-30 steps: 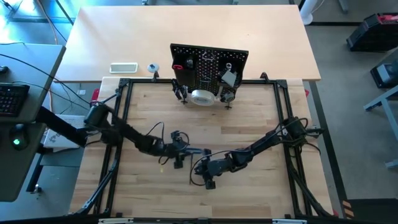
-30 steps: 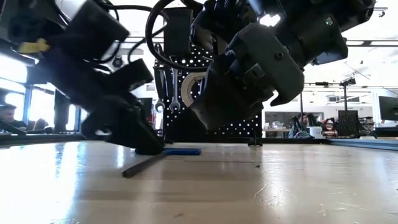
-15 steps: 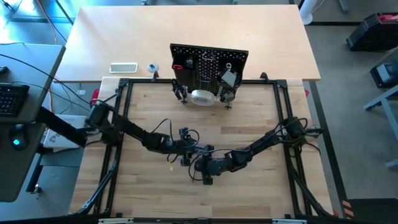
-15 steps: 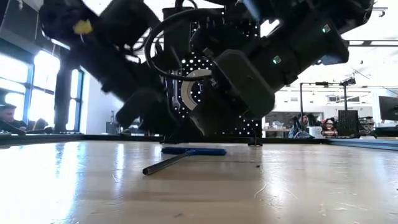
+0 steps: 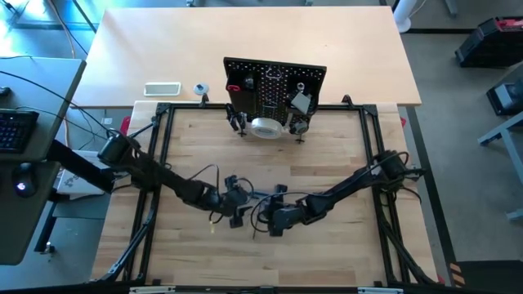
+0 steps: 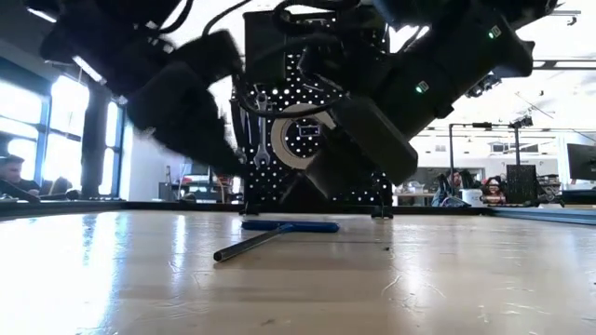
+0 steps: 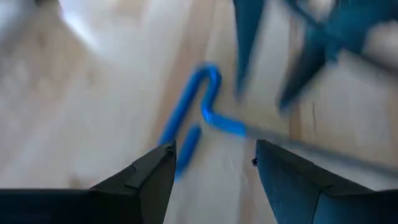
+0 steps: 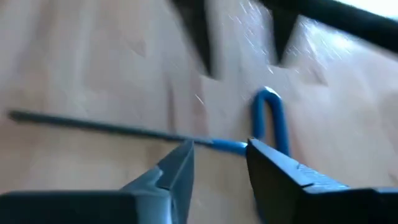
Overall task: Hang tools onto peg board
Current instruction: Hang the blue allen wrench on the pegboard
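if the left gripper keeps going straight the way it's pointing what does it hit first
Probably the blue T-handle hex key lying on the wooden table. The left gripper, open, has the blue handle straight ahead of its fingertips. How far off it lies is unclear.

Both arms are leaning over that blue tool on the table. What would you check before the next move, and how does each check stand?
1. Blue T-handle hex key lies flat on the table, unheld: ok.
2. Left gripper open above it: ok.
3. Right gripper open over the shaft: ok.
4. Room between the two grippers: not ok, crowded.
5. Peg board upright: ok.
6. Free hook on it: cannot tell.
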